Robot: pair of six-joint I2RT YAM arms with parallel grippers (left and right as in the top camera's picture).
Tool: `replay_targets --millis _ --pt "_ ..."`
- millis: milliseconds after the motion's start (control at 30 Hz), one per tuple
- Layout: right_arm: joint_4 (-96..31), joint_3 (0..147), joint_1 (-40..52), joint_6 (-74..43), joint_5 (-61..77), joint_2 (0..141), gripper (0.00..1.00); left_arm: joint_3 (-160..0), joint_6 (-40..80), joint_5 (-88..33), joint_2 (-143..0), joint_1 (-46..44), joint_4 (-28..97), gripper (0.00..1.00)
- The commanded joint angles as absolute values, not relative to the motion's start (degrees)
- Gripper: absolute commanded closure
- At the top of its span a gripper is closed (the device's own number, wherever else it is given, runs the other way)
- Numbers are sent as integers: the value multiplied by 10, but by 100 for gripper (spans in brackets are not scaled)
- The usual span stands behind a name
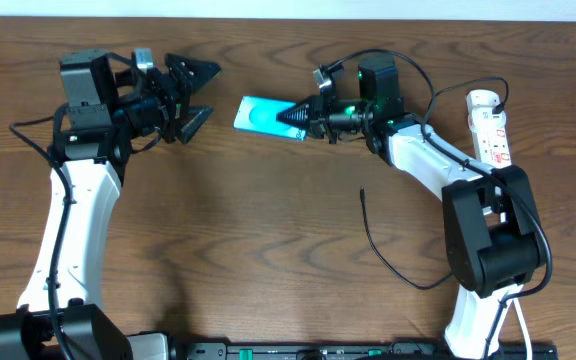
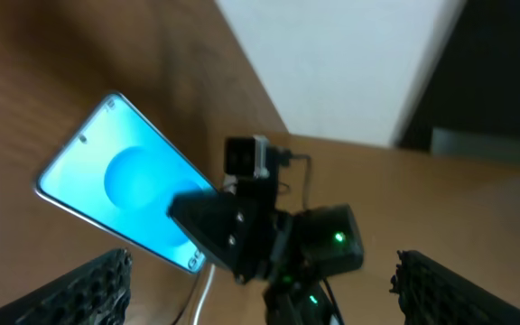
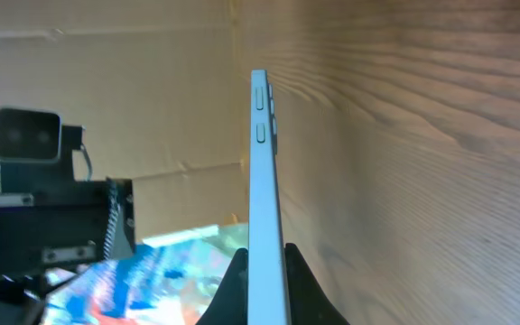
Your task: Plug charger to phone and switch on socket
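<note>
The phone [image 1: 261,116], light-blue screen up, is held well above the table at top centre. My right gripper [image 1: 298,115] is shut on its right end; the right wrist view shows the phone edge-on [image 3: 262,171] pinched between the two fingers [image 3: 266,280]. My left gripper [image 1: 196,95] is open and empty, left of the phone, fingers apart [image 2: 260,289]; the phone shows in its view [image 2: 120,176]. The charger cable [image 1: 383,250] lies loose on the table, its black tip [image 1: 362,192] free at centre right. The white socket strip [image 1: 491,125] lies at the far right.
The right arm's base [image 1: 488,240] stands beside the charger cable loop. The strip's white cord [image 1: 518,320] runs down past it. The left arm [image 1: 68,220] stretches along the left side. A pale wall lies behind the table's far edge.
</note>
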State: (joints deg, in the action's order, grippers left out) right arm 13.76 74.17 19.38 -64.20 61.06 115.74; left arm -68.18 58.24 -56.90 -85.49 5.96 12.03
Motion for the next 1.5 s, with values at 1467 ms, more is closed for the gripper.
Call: replay_targets --millis 1467 --pt "518 746 300 -1098 458 1151 99 -693 651 -558 -846 60 106 44"
